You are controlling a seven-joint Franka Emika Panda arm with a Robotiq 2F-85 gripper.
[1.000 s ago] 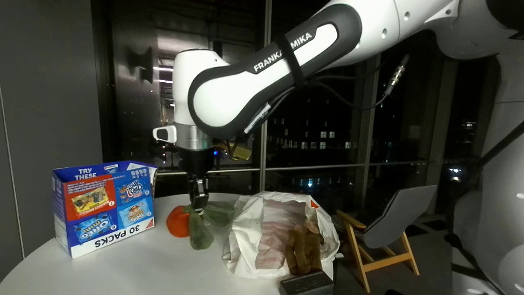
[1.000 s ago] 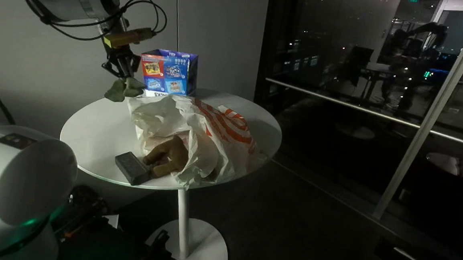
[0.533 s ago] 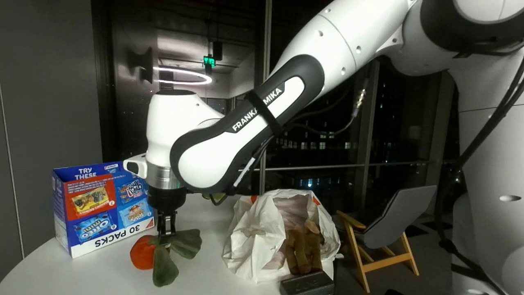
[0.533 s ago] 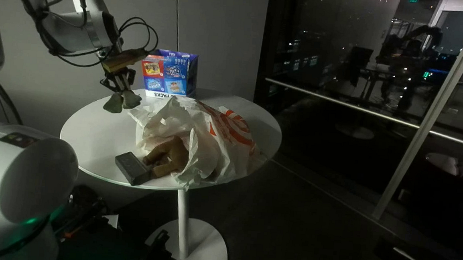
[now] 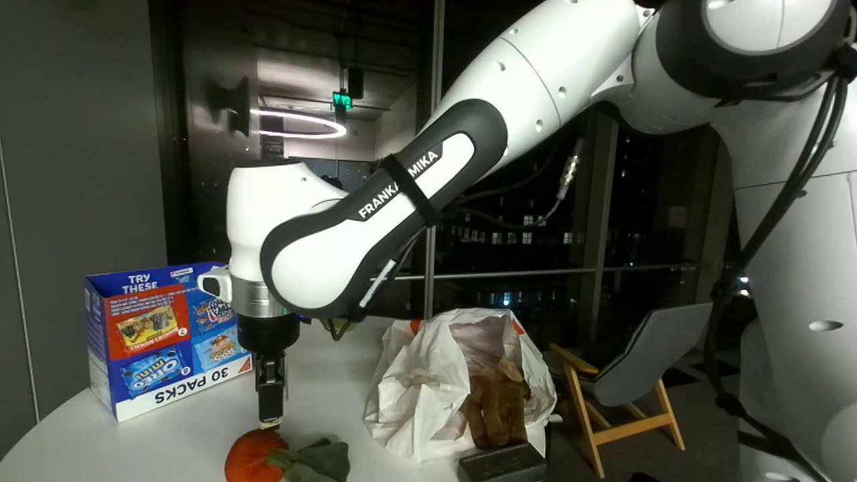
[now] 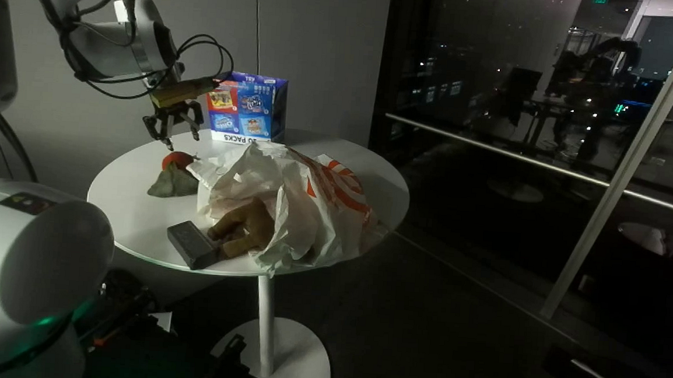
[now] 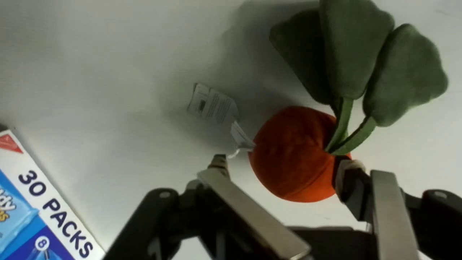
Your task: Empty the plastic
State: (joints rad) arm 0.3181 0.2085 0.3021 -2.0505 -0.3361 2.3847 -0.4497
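1. One white plastic bag (image 6: 298, 201), orange-red print, crumpled on the round white table (image 6: 136, 212); mouth open.
2. Brown soft-looking thing (image 5: 495, 408) pokes out of the bag's mouth; dark block (image 5: 502, 463) right by it, contact unclear from where I stand.
3. Gripper (image 6: 181, 141) points down, fingers spread apart, off to one side of the bag.
4. Red plush vegetable (image 7: 292, 162), green leaves, lies on the table just under the gripper, near the bag. One fingertip overlaps its edge in the wrist view; touching or not, can't tell.
5. White printed label (image 7: 213, 104) sticks out from the plush's side.
6. Blue snack carton (image 5: 177, 341) stands on the table, apart from the bag.
7. Grey chair (image 5: 656, 348), wooden frame, beyond the table.
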